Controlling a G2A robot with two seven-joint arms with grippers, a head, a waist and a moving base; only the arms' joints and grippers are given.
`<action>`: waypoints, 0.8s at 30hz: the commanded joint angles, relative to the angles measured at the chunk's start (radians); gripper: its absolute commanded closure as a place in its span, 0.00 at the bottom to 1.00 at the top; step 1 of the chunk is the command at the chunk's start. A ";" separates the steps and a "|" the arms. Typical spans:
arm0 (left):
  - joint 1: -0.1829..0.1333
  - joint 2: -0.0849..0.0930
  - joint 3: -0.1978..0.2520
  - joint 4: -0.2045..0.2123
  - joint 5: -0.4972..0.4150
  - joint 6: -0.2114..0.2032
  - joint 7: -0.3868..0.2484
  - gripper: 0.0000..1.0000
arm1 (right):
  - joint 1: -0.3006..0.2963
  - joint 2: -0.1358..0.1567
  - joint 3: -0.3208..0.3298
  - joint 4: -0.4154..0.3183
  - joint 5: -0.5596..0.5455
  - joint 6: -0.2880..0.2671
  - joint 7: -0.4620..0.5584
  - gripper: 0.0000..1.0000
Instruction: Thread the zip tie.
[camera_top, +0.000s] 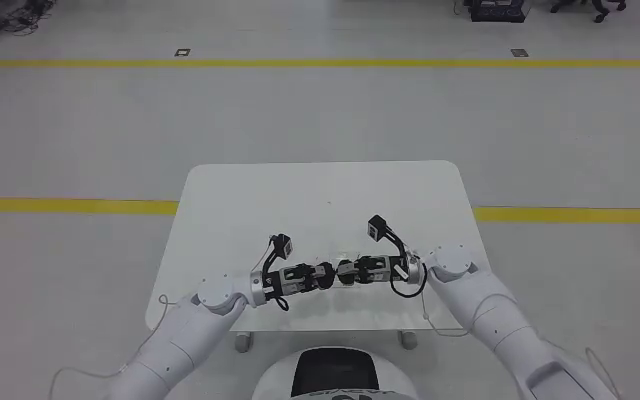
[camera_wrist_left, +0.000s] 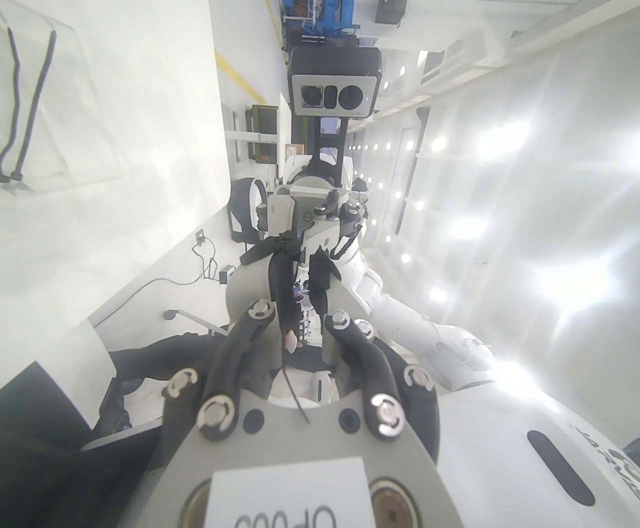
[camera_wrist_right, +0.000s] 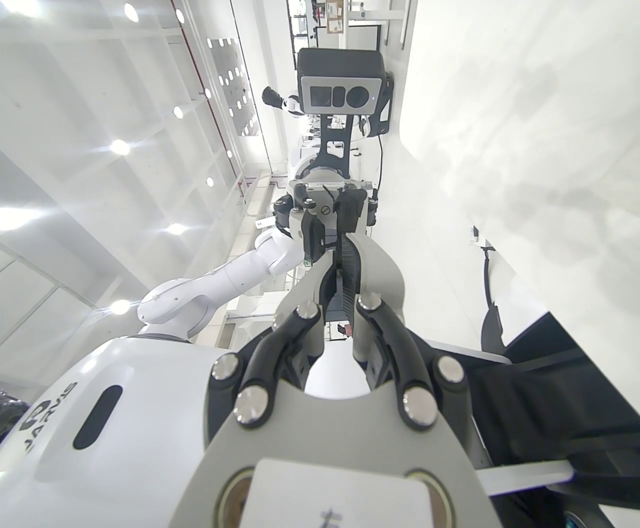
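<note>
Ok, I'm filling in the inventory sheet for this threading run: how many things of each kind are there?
Grippers: 2, left gripper and right gripper
Zip tie: 1, thin, black, at the left gripper
Clear bag: 1, with dark strips inside
Table: 1, white
Total: 5

legible text: JARVIS | wrist label (camera_wrist_left: 285, 492): print cut off, upside down

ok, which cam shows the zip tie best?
Left wrist view: the zip tie shows as a thin black tail running back from the left tool toward the camera. Top view: both tools meet over the table, tie too small to tell. Right wrist view: right tool shut, tie hidden.
</note>
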 joint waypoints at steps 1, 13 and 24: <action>-0.001 0.000 0.001 0.001 0.000 0.000 -0.001 0.91 | 0.001 0.000 0.000 0.003 0.002 -0.001 -0.002 1.00; -0.006 -0.002 0.010 0.006 0.000 0.000 0.001 0.93 | 0.005 -0.003 -0.005 0.011 0.006 -0.004 0.001 1.00; -0.007 -0.003 0.013 0.005 0.001 0.000 0.004 0.93 | 0.008 -0.005 -0.010 0.015 0.004 -0.004 0.009 1.00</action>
